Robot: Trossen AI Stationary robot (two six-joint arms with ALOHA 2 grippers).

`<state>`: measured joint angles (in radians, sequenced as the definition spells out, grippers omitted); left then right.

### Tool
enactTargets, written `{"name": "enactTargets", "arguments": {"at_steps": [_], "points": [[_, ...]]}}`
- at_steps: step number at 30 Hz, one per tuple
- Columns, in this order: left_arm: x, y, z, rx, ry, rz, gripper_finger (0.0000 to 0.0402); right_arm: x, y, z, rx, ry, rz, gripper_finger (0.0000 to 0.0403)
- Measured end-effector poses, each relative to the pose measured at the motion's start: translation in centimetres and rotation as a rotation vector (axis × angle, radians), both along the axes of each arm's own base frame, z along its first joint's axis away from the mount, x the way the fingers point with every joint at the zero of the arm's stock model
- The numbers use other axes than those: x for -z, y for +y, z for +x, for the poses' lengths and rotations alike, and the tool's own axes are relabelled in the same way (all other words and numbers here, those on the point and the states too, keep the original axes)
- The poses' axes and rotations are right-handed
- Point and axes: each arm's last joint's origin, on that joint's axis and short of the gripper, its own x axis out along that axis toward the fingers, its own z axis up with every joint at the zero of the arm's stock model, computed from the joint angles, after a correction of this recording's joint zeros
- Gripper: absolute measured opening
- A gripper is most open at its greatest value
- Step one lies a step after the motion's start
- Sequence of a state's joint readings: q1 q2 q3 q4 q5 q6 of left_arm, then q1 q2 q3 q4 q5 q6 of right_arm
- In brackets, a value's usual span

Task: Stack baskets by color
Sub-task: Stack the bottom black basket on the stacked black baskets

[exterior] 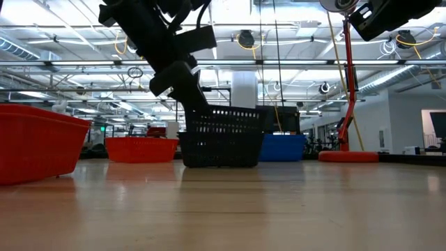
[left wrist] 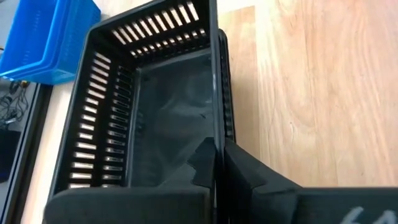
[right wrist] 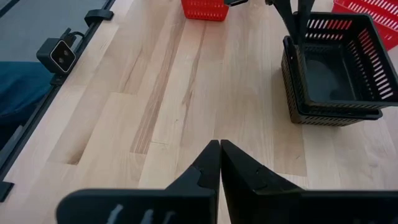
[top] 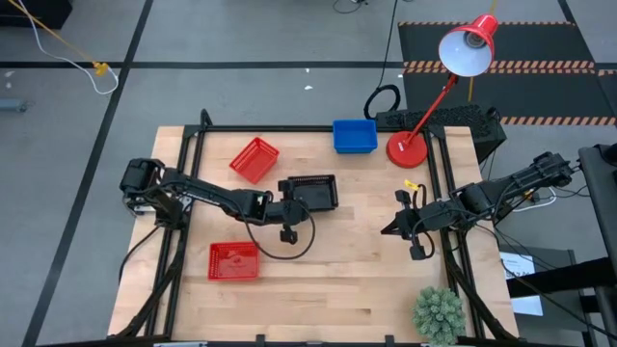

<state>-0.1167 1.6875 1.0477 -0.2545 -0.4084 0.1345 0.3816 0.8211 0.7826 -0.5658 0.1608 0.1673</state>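
A black basket stands mid-table with its bottom on the wood; in the right wrist view it shows two rims, as if one black basket is nested in another. My left gripper is shut on its near wall. Two red baskets rest on the table's left half. A blue basket stands at the far edge. My right gripper hangs shut above bare wood on the right, holding nothing. My left gripper holds the black basket's near long wall by its left end, one finger inside the basket and one outside. The fingers slant down from the table's left and lie along the wall. The basket stands level on the table.
A red lamp's round base stands at the far right, its arm leaning over the table's edge. A small green plant sits at the near right corner. Bare wood lies between the black basket and my right gripper.
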Motion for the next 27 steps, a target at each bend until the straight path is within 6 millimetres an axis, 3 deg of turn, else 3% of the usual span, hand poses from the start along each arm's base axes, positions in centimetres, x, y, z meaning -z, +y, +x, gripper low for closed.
{"name": "enactTargets", "arguments": {"at_steps": [12,27], "points": [[0.1,0.0,-0.1,-0.009,0.008,0.004,0.0085,0.0,0.0,0.0,0.0,0.0,0.0,0.0006],[0.6,-1.1,-1.0,0.031,0.107,-0.002,0.0087,0.0,0.0,0.0,-0.003,0.0,-0.003,0.0006]]}}
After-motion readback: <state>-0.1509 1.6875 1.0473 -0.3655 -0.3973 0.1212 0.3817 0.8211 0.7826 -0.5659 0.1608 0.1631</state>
